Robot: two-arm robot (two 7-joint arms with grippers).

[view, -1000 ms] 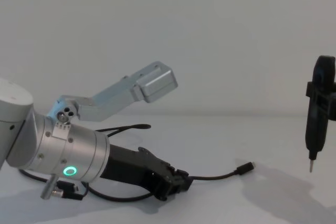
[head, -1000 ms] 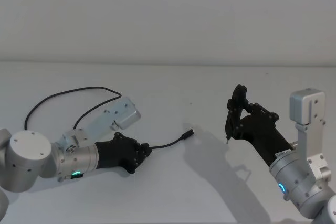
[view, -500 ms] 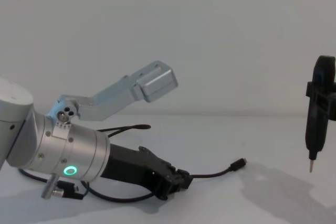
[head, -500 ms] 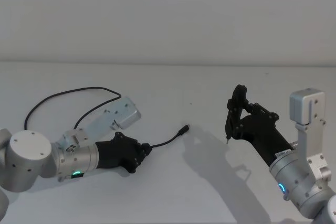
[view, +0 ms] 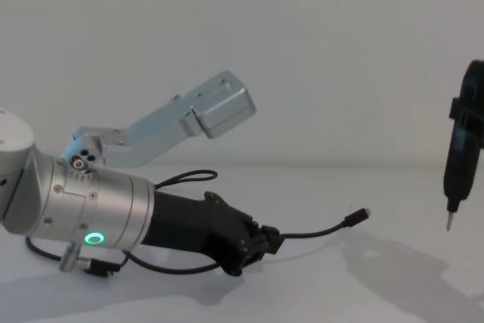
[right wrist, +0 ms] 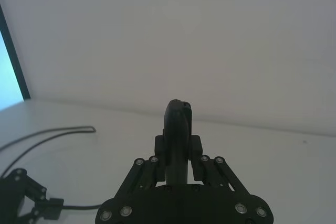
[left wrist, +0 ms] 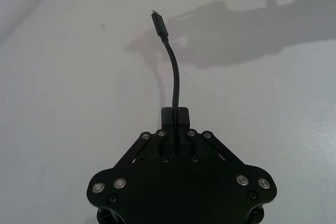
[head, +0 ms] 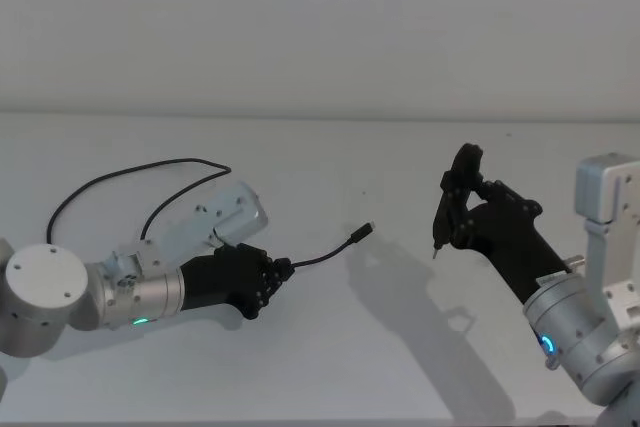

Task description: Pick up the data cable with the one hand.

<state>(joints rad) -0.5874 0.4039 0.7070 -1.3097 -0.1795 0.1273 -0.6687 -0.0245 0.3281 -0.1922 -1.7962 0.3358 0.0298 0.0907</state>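
Black, thin and limp, the data cable [left wrist: 177, 85] is pinched in the closed left claw [left wrist: 175, 115] a little behind its plug [left wrist: 159, 22], a sound hold for something so light and floppy. Its free end arcs forward from that claw, apparently clear of the tabletop [head: 330, 367], pale tip pointing towards the right claw [head: 458, 213], which is clamped on a narrow dark tool [head: 442, 233]. The remainder loops behind the left claw.

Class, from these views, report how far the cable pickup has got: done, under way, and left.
Done: the left pincer is shut on the data cable, short of its plug. Under way: the plug end looks raised off the table, above its shadow. Left: the cable's long loop lies on the table. The right pincer holds a narrow tool aside.
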